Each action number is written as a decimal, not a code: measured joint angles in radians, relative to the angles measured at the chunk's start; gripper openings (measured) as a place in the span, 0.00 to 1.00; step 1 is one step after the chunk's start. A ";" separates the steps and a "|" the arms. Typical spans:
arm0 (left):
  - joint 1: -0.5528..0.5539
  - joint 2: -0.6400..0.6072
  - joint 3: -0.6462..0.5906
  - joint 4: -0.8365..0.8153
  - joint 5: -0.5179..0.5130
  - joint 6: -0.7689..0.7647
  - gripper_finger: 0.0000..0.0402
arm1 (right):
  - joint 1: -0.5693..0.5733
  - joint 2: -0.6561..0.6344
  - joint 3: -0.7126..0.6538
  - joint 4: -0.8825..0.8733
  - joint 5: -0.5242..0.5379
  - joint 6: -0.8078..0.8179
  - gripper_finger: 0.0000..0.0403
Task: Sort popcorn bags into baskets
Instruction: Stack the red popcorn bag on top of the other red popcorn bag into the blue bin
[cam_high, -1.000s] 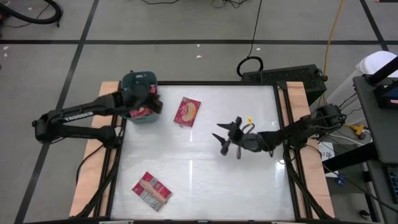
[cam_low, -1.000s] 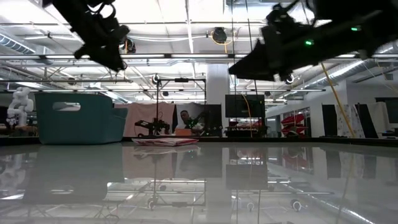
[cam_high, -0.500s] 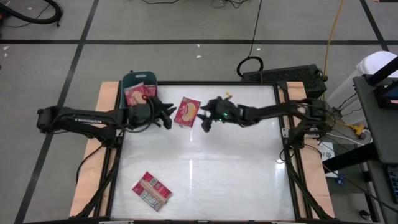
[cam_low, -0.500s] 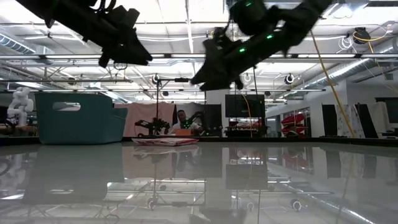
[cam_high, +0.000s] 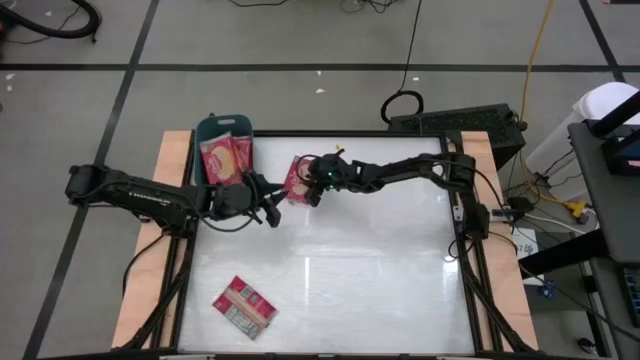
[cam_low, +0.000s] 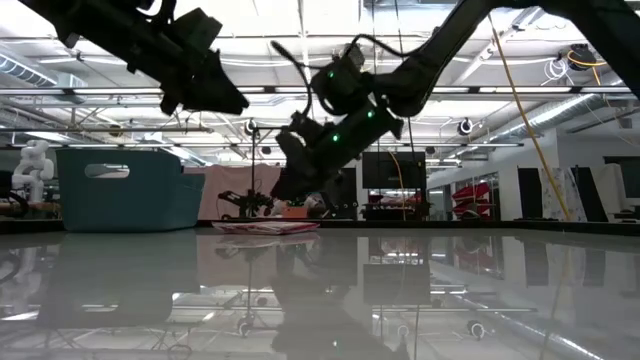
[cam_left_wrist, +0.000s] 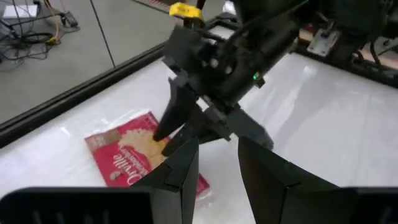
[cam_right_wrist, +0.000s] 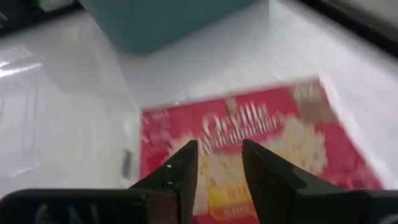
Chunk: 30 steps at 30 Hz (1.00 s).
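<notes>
One red popcorn bag (cam_high: 296, 176) lies flat on the table, picture face up, just right of the teal basket (cam_high: 222, 128); it also shows in the right wrist view (cam_right_wrist: 249, 134) and the left wrist view (cam_left_wrist: 127, 155). My right gripper (cam_high: 311, 186) hovers open low over this bag, fingers (cam_right_wrist: 180, 171) pointing down at it. My left gripper (cam_high: 268, 203) is open, raised, near the basket's near-right corner. The basket holds red bags (cam_high: 226, 158). Another bag (cam_high: 243, 306) lies label face up near the near-left corner.
The basket (cam_low: 125, 188) stands at the far-left corner against the table's dark frame. The two grippers are close together beside the bag (cam_low: 265, 227). The middle and right of the white table (cam_high: 400, 270) are bare. Cables and a dark box lie beyond the far edge.
My right gripper swept from the table's right-middle toward the far left and came down over the picture-face bag. My left gripper left the basket's top, moving toward the near side and right, and bags in the basket came into view. The bags on the table stayed put.
</notes>
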<state>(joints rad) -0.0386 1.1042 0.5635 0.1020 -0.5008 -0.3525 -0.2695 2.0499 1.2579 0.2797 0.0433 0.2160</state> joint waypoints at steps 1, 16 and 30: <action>-0.006 0.000 -0.001 0.000 0.000 -0.002 0.29 | -0.001 0.010 0.000 -0.017 0.001 0.007 0.28; -0.067 0.083 0.001 0.069 0.002 -0.074 0.29 | 0.033 0.007 0.005 -0.274 0.015 0.037 0.16; -0.065 0.088 0.001 0.086 0.011 -0.089 0.29 | 0.248 -0.169 0.000 -0.609 -0.053 0.143 0.16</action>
<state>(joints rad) -0.1036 1.1919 0.5648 0.1883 -0.4903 -0.4414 -0.0214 1.8807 1.2575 -0.3290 -0.0092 0.3589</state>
